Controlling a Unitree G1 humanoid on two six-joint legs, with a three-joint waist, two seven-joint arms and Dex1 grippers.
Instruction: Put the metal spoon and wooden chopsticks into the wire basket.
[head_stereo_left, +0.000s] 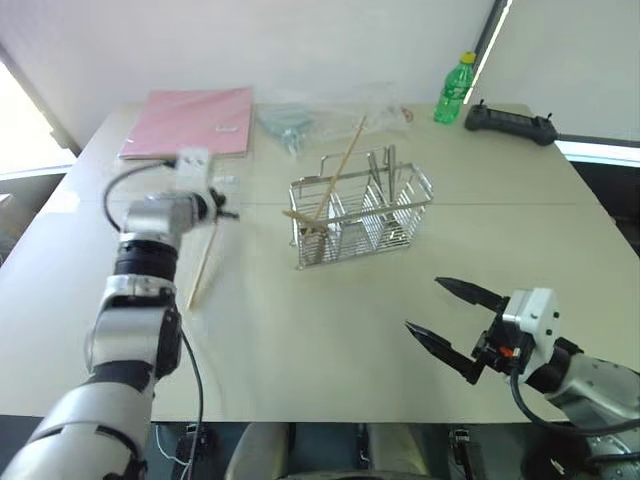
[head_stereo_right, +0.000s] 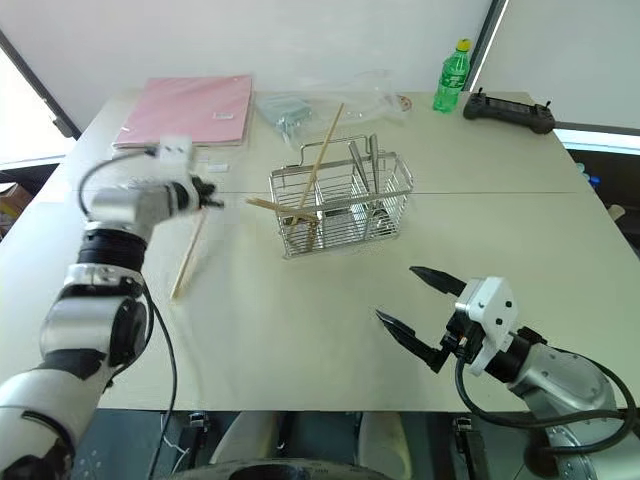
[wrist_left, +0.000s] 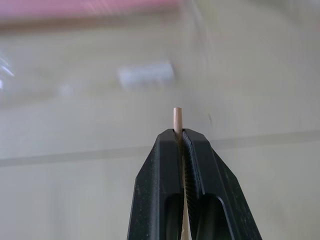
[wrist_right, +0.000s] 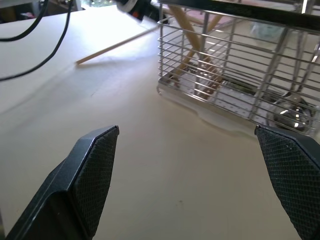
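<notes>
Fingers of my left gripper pinch one pale wooden chopstick left of centre, ready to join its mate in the silver wire basket, while my right gripper waits spread wide, lower right.

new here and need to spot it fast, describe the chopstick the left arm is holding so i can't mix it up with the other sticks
Start at the silver wire cutlery basket mid-table, then look toward the pink folder side, where the left gripper hangs. The pale tan wooden chopstick is clamped near its upper end in those shut jaws and slants down toward the table. The other wooden sticks all stand or lie in the basket.
</notes>
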